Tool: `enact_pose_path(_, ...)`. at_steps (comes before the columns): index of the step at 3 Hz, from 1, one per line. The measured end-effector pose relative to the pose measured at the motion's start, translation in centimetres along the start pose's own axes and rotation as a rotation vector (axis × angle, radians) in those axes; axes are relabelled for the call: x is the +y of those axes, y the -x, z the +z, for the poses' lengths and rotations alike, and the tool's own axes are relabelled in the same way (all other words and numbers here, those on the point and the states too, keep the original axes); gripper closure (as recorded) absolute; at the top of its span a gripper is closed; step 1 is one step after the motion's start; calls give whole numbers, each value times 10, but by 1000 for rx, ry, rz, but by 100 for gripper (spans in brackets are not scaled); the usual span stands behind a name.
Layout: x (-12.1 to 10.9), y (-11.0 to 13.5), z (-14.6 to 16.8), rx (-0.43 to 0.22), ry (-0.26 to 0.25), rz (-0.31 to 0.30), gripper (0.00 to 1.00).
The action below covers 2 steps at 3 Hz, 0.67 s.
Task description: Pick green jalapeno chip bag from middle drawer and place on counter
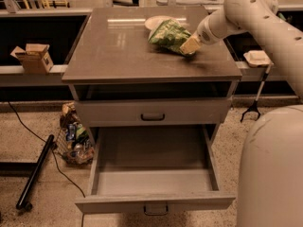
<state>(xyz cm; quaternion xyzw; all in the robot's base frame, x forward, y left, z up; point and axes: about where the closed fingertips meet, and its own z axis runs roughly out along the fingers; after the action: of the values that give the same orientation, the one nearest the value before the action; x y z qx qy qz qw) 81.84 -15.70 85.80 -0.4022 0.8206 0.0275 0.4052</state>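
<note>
Counter (118, 46) — broad grey-brown slab, viewed from the front and above. Drawer (156, 181) below it is pulled fully out; nothing is seen on its floor.

Arm (251, 8) is reached in from the right, elbow high by the counter's far right corner, forearm angled down and leftward over the slab.

Bag (166, 33) is found over the counter's rear right part, tilted, its far edge overlapping the bowl (152, 21). Whether its low corner touches the slab cannot be told.

Gripper (189, 45) is set at the bag's near right corner, fingers opening to let it go.

Bag is judged light, soft and crinkly, with slippery film and easily crushed contents — best taken by a corner or seam, as here, not squeezed across the belly. Placement is judged nearly done; release under way.
</note>
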Motion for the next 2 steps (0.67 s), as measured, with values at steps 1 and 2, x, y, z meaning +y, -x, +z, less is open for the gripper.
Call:
enact_pose_path(1,-6,-4,-16,9,-30,-1,0)
enact_pose_path(2,-14,2,-49,-56,-69,-13,0)
